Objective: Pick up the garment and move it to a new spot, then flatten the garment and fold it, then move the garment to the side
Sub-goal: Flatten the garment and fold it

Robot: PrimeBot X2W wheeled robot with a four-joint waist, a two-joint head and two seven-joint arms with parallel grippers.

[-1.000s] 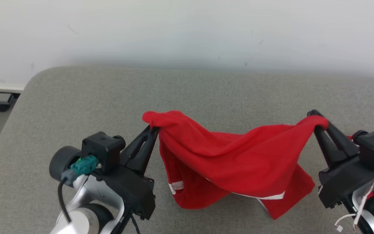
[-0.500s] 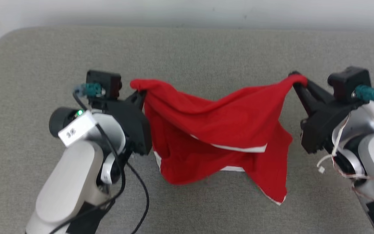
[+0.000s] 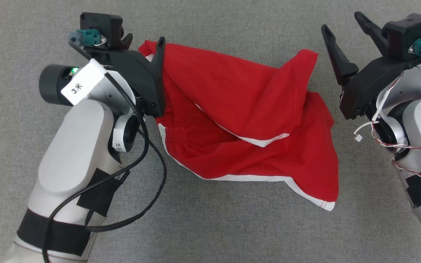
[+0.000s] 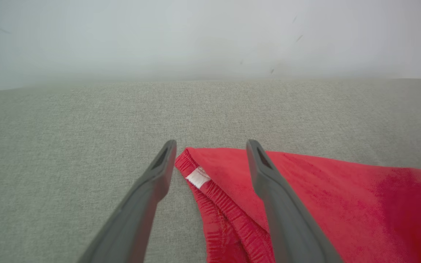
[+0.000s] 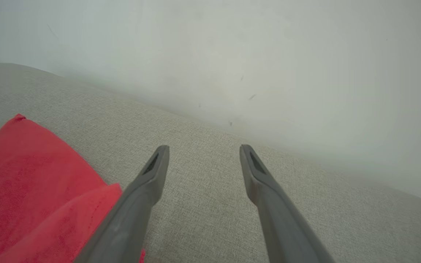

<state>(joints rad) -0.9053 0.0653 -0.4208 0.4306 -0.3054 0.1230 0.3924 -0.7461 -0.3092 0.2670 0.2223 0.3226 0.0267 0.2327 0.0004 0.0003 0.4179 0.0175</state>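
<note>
The garment (image 3: pixel 247 109) is a pair of red shorts with white trim, lying rumpled and partly doubled over on the grey cushion (image 3: pixel 232 226). My left gripper (image 3: pixel 144 37) stands open at the garment's upper left corner. In the left wrist view that elastic waistband corner with its white label (image 4: pixel 197 177) lies between the spread fingers of the left gripper (image 4: pixel 211 144). My right gripper (image 3: pixel 340 21) is open just right of the garment's upper right corner, holding nothing. In the right wrist view the garment (image 5: pixel 31 175) lies left of the right gripper (image 5: pixel 204 148).
A pale wall (image 4: pixel 210 36) rises right behind the cushion's far edge. A black cable (image 3: pixel 152 182) loops from my left forearm down beside the garment's lower left. Bare cushion stretches in front of the garment.
Both grippers have opened and let go of the garment's top corners, and it has dropped onto the cushion. The head camera has tilted down, so the wall has left its view.
</note>
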